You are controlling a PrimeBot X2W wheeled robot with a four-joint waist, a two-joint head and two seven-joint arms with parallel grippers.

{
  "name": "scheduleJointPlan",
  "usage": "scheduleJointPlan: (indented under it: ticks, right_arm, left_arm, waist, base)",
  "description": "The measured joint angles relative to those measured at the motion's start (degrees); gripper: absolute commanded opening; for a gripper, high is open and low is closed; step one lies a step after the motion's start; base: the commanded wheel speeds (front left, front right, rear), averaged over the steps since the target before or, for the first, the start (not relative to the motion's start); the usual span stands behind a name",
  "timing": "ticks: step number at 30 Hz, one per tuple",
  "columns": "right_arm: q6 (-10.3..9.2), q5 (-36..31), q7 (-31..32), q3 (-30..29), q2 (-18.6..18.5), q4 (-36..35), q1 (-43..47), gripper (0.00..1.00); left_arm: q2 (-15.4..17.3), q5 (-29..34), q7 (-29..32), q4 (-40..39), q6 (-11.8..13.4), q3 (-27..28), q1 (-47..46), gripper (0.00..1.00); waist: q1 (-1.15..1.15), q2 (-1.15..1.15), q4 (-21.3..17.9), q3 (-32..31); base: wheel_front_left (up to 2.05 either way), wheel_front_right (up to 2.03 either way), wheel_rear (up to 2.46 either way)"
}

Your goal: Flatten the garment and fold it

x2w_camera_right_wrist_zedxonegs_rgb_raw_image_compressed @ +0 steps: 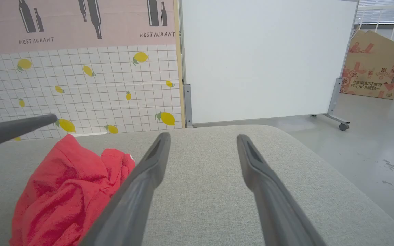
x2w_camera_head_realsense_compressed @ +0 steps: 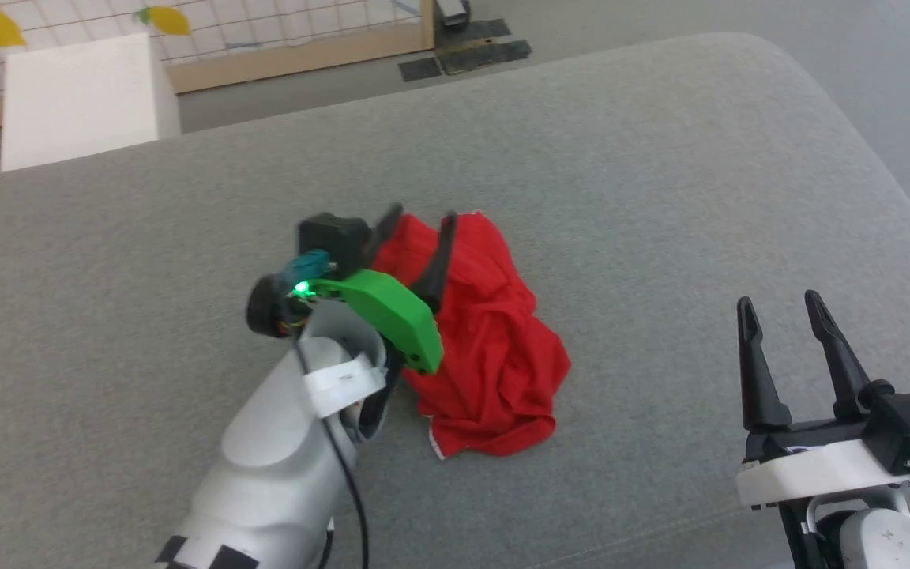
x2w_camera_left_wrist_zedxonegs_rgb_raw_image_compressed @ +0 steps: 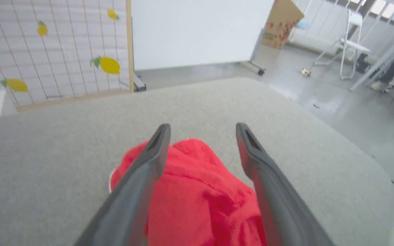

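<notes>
Two pincers, both spread wide, nothing held in either. My left pincer hangs over the far end of the garment, which lies crumpled in a heap mid-way on the grey cushion. My right pincer sits well apart at the near right.

Step, my guess: flattening, barely begun, no fold yet. Next move calls for pinching an edge or corner and drawing it outward, likely with both arms; the white trim at the near end looks a fair handle.

Text: "RESTAURANT" lettering on the pink panel. Cardboard box print is unreadable.
</notes>
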Motion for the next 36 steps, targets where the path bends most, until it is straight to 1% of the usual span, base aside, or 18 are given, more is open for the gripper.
scheduleJointPlan:
  ticks: [3,5,7,11,16,21,26,31,36]
  right_arm:
    - [0.00,-0.5,0.0,-0.4,0.0,-0.1,0.1,1.00]
    - [0.00,-0.7,0.0,-0.7,0.0,-0.3,0.1,1.00]
    - [0.00,-1.1,0.0,-1.1,0.0,-0.5,0.1,1.00]
    - [0.00,-1.5,0.0,-1.8,0.0,-0.6,0.1,1.00]
    - [0.00,-2.0,0.0,-2.3,0.0,-0.7,0.3,1.00]
    - [0.00,-2.2,0.0,-2.9,0.0,-0.5,0.4,1.00]
    - [0.00,-2.4,0.0,-2.9,0.0,0.0,1.0,1.00]
    - [0.00,-2.4,0.0,-2.9,0.0,0.3,1.3,1.00]
    - [0.00,-2.4,0.0,-2.9,0.0,0.6,1.6,1.00]
  left_arm:
    - [1.5,0.3,-4.4,-3.6,0.7,2.4,1.3,1.00]
    - [2.6,1.1,-5.0,-6.9,0.8,4.1,2.7,1.00]
    - [3.5,2.1,-5.1,-11.9,1.1,7.1,5.0,1.00]
    - [4.1,5.1,-5.3,-18.1,0.8,11.9,10.7,1.00]
    - [3.8,7.2,-5.3,-20.4,-0.4,15.9,17.2,1.00]
    - [2.8,9.2,-5.3,-21.8,-0.8,20.1,21.9,1.00]
    - [1.9,11.6,-5.3,-23.5,-1.4,23.7,26.2,1.00]
    - [0.8,13.1,-5.3,-25.6,-2.2,26.2,30.0,1.00]
    - [-0.1,14.9,-5.3,-26.8,-2.7,27.9,32.3,1.00]
  waist:
    - [0.00,0.00,1.9,-0.5]
    - [0.00,0.00,3.2,-0.8]
    - [0.00,0.00,4.7,-1.1]
    - [0.00,0.00,7.7,-1.6]
    - [0.00,0.00,11.3,-2.2]
    - [0.00,0.00,14.8,-2.8]
    - [0.00,0.00,17.4,-3.3]
    - [0.00,0.00,18.6,-4.1]
    - [0.00,0.00,18.5,-4.3]
  base:
    - [0.00,0.00,0.00]
    - [0.00,0.00,0.00]
    - [0.00,0.00,0.00]
    - [0.00,0.00,0.00]
    - [0.00,0.00,0.00]
    - [0.00,0.00,0.00]
    - [0.00,0.00,0.00]
    - [0.00,0.00,0.00]
    - [0.00,0.00,0.00]
